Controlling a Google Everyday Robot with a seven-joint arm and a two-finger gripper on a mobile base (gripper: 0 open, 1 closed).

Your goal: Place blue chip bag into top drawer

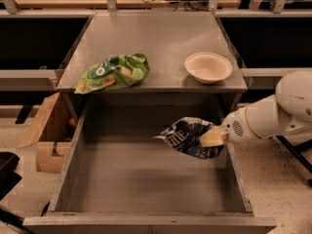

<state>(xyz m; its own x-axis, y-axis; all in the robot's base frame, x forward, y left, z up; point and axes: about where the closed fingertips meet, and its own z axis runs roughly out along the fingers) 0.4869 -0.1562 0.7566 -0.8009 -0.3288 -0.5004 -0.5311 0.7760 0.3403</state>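
The blue chip bag is dark navy with white lettering and hangs crumpled over the right part of the open top drawer, above its grey bottom. My gripper comes in from the right on a white arm and is shut on the bag's right end, with a tan fingertip pressed on the foil. The bag sits inside the drawer's opening, close to the right wall.
A bright green chip bag lies on the cabinet top at the left. A cream bowl stands on the cabinet top at the right. A cardboard box stands on the floor left of the drawer.
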